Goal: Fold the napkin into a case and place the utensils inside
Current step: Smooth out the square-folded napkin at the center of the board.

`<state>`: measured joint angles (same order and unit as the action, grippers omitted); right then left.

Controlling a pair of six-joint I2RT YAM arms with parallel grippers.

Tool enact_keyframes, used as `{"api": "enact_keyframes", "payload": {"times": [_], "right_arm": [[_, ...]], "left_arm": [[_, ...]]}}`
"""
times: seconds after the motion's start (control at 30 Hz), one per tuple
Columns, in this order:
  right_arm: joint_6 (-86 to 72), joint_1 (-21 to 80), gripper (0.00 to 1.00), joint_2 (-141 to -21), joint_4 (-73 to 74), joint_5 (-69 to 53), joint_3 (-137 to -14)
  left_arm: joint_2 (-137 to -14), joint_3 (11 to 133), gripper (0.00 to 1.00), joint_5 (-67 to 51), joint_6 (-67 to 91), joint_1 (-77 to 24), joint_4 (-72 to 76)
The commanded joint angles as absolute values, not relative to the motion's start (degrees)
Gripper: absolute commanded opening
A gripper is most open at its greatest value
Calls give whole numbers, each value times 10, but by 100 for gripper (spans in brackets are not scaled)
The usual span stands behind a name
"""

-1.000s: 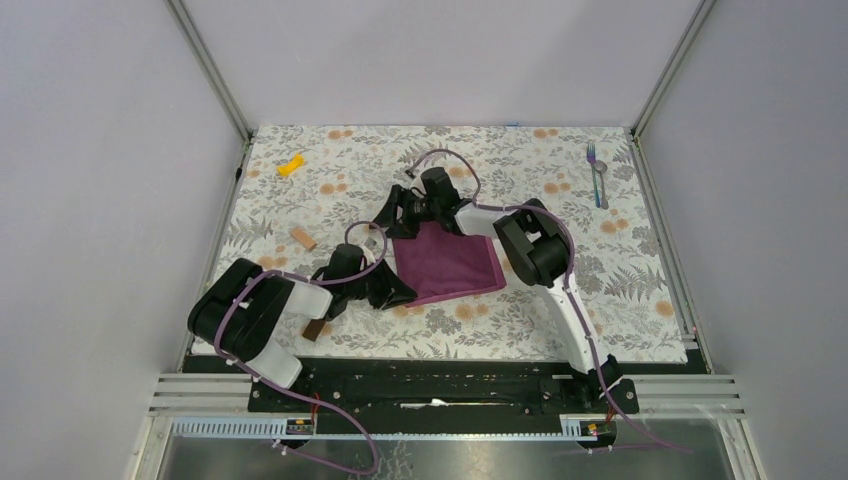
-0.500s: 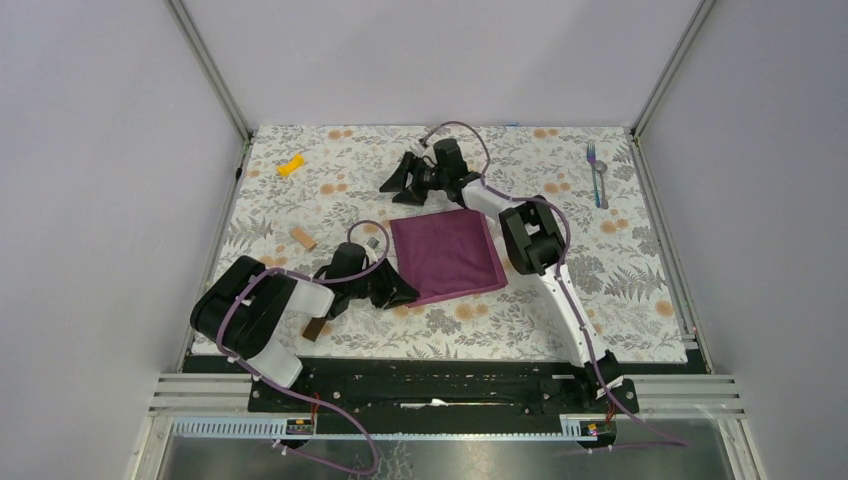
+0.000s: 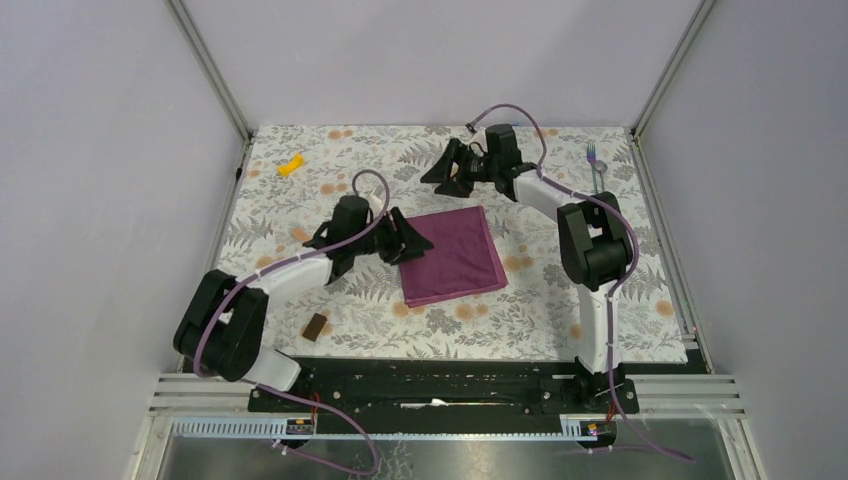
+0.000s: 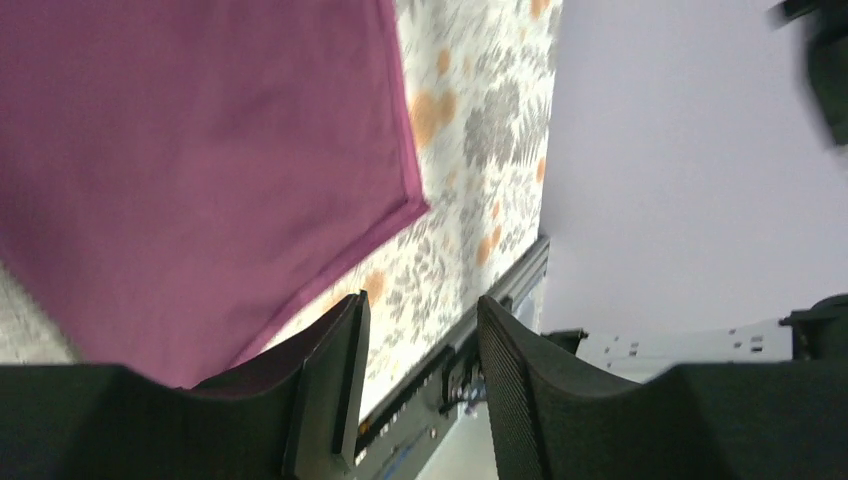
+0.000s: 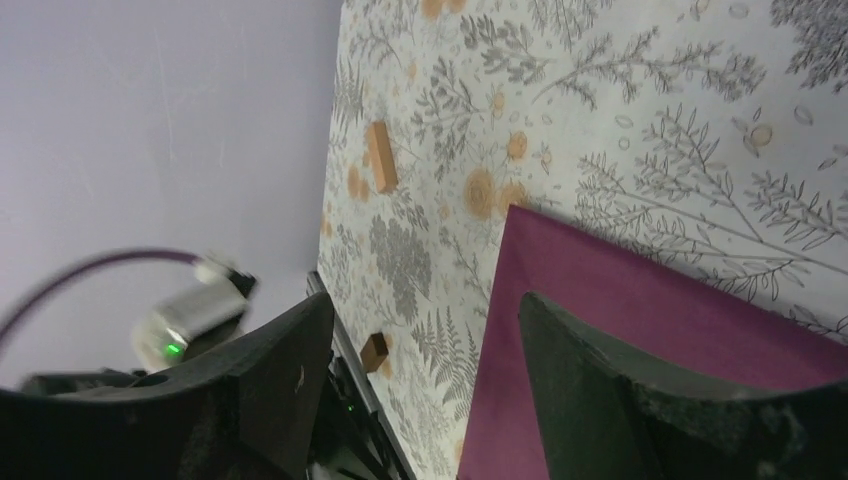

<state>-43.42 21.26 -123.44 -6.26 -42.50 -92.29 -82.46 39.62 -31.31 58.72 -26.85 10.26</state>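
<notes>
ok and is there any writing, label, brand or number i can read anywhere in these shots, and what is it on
None: no text can be read in any view.
The napkin is plain cloth.
The tablecloth bears only a leaf and flower print.
The grey part with a green light in the right wrist view is too blurred to tell whether it carries any marking.

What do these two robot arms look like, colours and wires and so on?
The left arm and right arm match: chunky black joints joined by smooth white shells, with a thin purple cable looping along each. Each ends in a black two-fingered tool; the fingers of the left tool have finely ribbed inner faces.
</notes>
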Motion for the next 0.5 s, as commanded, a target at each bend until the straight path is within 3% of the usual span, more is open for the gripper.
{"api": "enact_keyframes", "payload": {"times": [0.0,0.47], "right_arm": [[-458,205,73,-1239,-143,-464,-852],[-333,110,69,-1321,-67,-483,-859]], "left_arm": [[-895,471,47,-318,535,-245,60],[-994,423,45,-284,506,-239,108]]}}
